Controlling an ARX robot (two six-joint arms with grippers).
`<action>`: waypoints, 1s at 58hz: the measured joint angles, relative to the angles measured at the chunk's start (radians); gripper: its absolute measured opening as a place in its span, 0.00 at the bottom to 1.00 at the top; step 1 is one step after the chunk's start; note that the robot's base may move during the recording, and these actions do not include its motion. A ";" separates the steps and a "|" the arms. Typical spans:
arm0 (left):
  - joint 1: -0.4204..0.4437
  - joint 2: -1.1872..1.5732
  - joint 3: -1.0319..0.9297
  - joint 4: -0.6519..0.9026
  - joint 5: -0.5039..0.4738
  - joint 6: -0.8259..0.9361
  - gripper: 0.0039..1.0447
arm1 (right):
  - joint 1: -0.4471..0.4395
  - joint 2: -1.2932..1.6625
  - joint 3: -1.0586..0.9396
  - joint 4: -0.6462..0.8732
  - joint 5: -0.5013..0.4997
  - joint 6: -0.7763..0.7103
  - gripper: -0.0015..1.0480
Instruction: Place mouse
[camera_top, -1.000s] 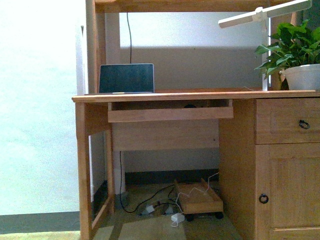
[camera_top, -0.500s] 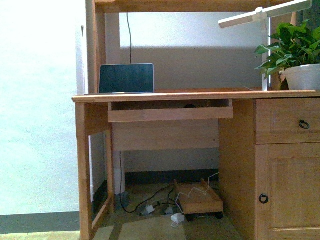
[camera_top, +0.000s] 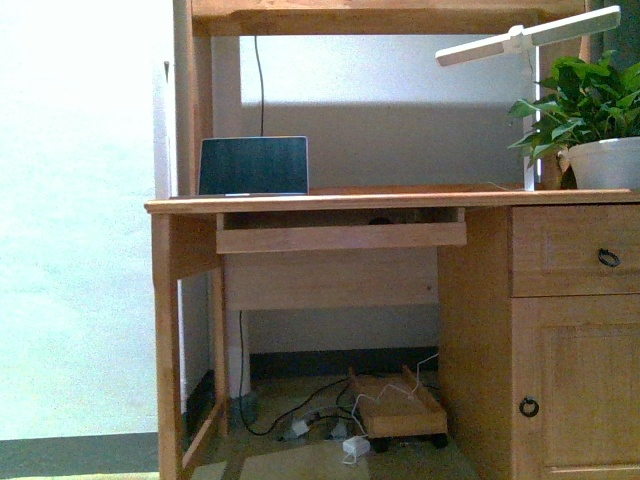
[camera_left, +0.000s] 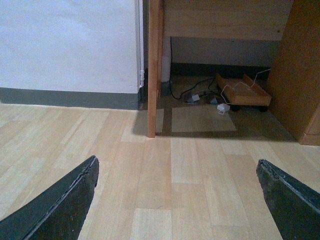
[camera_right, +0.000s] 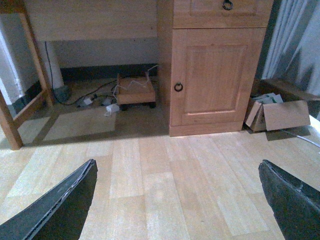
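A small dark rounded shape (camera_top: 379, 219), seemingly the mouse, just peeks over the front board of the pull-out keyboard tray (camera_top: 340, 237) under the wooden desk top (camera_top: 400, 200); most of it is hidden. Neither gripper shows in the front view. My left gripper (camera_left: 177, 200) is open and empty, low over the wooden floor in front of the desk's left leg (camera_left: 154, 70). My right gripper (camera_right: 177, 200) is open and empty, over the floor in front of the desk's cabinet door (camera_right: 212, 75). Both are far from the mouse.
A laptop (camera_top: 253, 165) stands open on the desk at the left. A potted plant (camera_top: 590, 110) and a white lamp arm (camera_top: 520, 40) are at the right. A wheeled wooden stand (camera_top: 397, 410) and cables lie under the desk. A cardboard box (camera_right: 280, 115) lies right of the cabinet.
The whole desk scene has slid slightly downward in the front view. Nothing on the desk has moved.
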 joint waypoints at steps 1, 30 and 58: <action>0.000 0.000 0.000 0.000 0.000 0.000 0.93 | 0.000 0.000 0.000 0.000 0.000 0.000 0.93; 0.000 0.000 0.000 0.000 0.000 0.000 0.93 | 0.000 0.000 0.000 0.000 0.000 0.000 0.93; 0.000 0.000 0.000 0.000 0.000 0.000 0.93 | 0.000 0.000 0.000 0.000 0.000 0.000 0.93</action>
